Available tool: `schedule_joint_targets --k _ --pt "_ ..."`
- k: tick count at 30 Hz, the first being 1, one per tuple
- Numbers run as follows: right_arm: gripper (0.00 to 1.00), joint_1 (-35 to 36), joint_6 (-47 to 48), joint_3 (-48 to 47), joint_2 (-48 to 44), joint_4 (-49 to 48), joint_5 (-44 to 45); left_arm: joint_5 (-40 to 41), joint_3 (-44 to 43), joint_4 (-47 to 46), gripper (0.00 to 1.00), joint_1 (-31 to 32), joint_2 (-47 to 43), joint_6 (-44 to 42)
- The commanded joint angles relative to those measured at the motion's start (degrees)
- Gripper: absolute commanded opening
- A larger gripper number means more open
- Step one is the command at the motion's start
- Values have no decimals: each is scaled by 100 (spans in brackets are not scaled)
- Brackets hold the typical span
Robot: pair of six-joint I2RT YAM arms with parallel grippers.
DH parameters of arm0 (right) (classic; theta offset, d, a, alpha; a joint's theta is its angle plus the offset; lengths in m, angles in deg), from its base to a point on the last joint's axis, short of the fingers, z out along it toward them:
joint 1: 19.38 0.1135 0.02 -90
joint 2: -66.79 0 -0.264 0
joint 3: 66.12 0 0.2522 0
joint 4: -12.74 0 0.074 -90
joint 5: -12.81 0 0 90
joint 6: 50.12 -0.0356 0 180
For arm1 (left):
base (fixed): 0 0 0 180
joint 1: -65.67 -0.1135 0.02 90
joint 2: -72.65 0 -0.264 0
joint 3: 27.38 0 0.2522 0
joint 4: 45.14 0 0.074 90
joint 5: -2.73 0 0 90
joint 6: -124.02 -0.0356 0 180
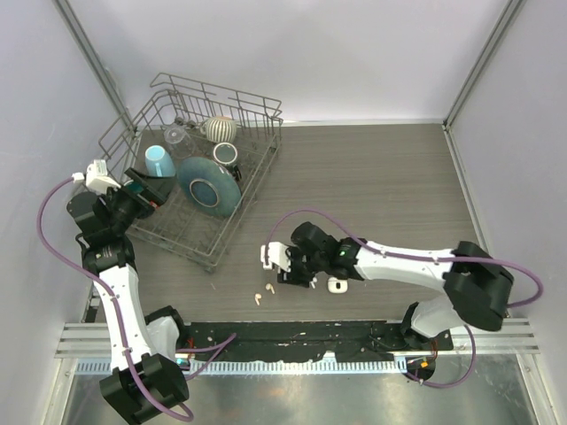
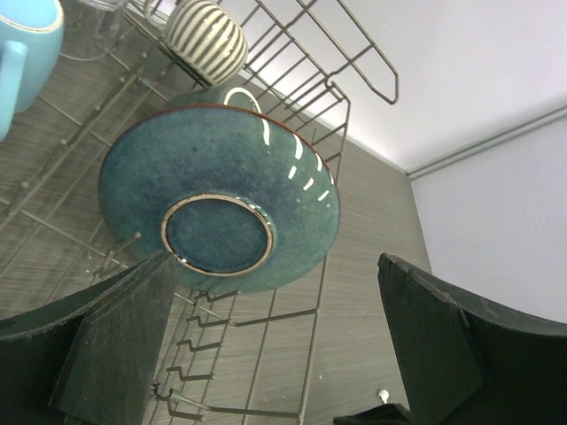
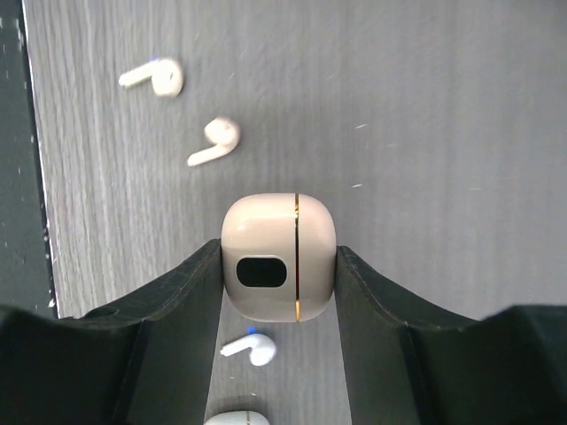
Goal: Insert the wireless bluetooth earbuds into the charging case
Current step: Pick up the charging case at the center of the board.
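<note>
**Top view.** The right gripper (image 1: pixel 285 270) is reaching leftward across the grey wood-grain counter (image 1: pixel 381 186), close to its near edge. Two earbuds (image 1: pixel 258 298) are lying loose just beyond its tip. The left gripper (image 1: pixel 146 188) is hovering over the wire dish rack (image 1: pixel 177 248) at the far left, well apart from the work. Plain white walls are enclosing the counter.

**Left wrist view.** The jaws are standing wide and holding nothing, above a teal bowl (image 2: pixel 221 204) in the rack.

**Right wrist view.** The right gripper is clamping the charging case (image 3: pixel 279 266) by its two sides, jaws narrow. The lid is looking shut along its gold seam. Whether the case is resting on the counter, I cannot tell. Three earbuds are showing on the counter, none seated.

**Judgement.** The step in hand is securing the case. The next move is calling for the lid to be opened and the case steadied before any earbud is picked.
</note>
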Motion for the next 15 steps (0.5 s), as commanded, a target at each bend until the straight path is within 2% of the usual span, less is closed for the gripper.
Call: schedule_joint_targets --k 1,2,3,6,10,15 --pt "1 6 -272 150 -916 -973 542 -565 -84 -422 100 -31 -90 278" --pt "1 -3 -264 185 -1041 -1018 743 -750 -40 -553 100 -39 -73 375" --pt "1 6 -255 194 -1129 -1062 858 -1031 82 -1068 100 -22 -47 463" --pt "1 15 -351 177 -1489 -1379 1333 -1727 224 -2081 100 -31 32 1244" --pt "1 15 -580 45 -1736 -1783 2037 -1833 57 -2102 100 48 -46 1343" --pt "1 50 -589 -61 -1947 -2152 2380 -1693 -180 -1971 100 706 -56 1098"
